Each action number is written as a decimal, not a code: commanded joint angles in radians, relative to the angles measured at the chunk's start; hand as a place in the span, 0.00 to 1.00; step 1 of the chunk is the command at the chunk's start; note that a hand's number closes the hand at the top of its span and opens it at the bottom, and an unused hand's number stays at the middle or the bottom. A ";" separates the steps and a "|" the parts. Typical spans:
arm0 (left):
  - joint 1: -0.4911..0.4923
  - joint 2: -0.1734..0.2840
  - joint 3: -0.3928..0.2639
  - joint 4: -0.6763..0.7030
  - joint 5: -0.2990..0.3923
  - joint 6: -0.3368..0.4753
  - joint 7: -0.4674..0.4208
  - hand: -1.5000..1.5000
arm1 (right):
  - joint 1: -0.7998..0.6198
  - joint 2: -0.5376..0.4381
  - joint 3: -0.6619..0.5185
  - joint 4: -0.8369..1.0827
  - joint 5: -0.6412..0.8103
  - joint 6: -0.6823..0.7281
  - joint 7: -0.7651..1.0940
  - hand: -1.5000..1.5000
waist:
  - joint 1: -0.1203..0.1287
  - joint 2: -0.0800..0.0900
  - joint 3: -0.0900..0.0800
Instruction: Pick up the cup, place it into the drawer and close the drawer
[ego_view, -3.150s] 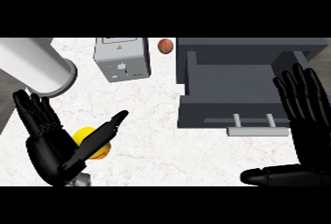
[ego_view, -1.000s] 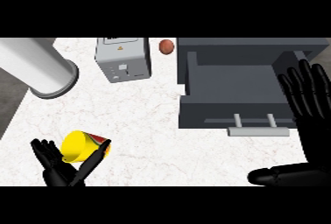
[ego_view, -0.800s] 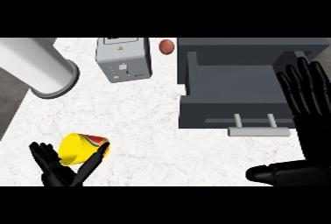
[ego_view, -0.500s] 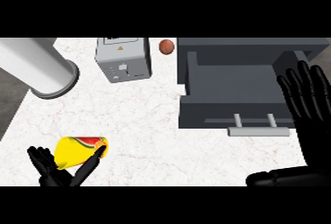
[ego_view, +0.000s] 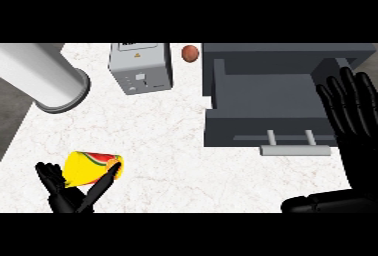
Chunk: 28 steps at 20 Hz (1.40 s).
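Fingers (ego_view: 55, 176) round cup (ego_view: 87, 168), drawer (ego_view: 275, 106) open

We counted one cup (ego_view: 87, 167), one drawer (ego_view: 269, 105), one toaster (ego_view: 140, 68), one egg (ego_view: 190, 53), one cylinder (ego_view: 40, 75), two hands.

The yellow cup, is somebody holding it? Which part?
Yes. The left hand holds the yellow cup round its lower side, fingers and thumb curled on either side. The right hand is open and holds nothing.
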 joint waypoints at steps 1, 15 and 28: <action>-0.031 -0.025 0.017 0.081 0.023 -0.081 0.001 0.00 | 0.038 0.007 0.020 -0.030 0.008 0.006 -0.001 0.00 | -0.005 0.006 -0.013; -0.129 -0.028 0.024 0.211 0.077 -0.320 -0.046 0.00 | 0.063 0.031 0.049 0.029 0.048 0.020 -0.081 0.00 | -0.007 0.007 -0.014; -0.193 -0.020 0.098 0.280 0.018 -0.268 -0.221 1.00 | 0.025 -0.045 -0.088 0.013 -0.086 0.058 -0.016 0.00 | -0.006 0.006 -0.013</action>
